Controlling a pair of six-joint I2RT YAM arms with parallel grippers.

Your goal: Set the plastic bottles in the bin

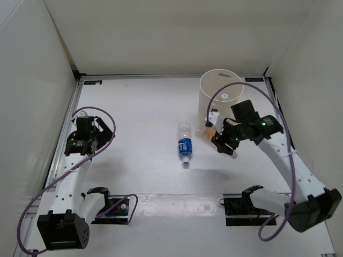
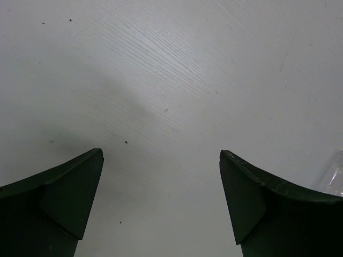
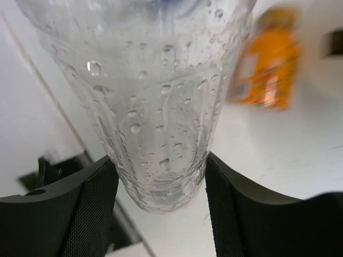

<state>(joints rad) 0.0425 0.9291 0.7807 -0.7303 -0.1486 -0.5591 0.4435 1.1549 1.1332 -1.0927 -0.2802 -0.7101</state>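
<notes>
Right gripper (image 3: 161, 179) clamped on clear droplet-beaded bottle (image 3: 155, 96) beside the white bin (image 1: 204, 107), carry step; next it must rise above the rim; blue-label bottle (image 1: 185, 143) lies on the desk (image 1: 139, 107); left gripper (image 2: 161, 176) wide, empty

Bright, even light; table (image 1: 150, 107) free of glare, shadows soft. Right wrist view: bottle (image 3: 155, 107) droplets sharp, orange object (image 3: 265, 59) behind blurred.
</notes>
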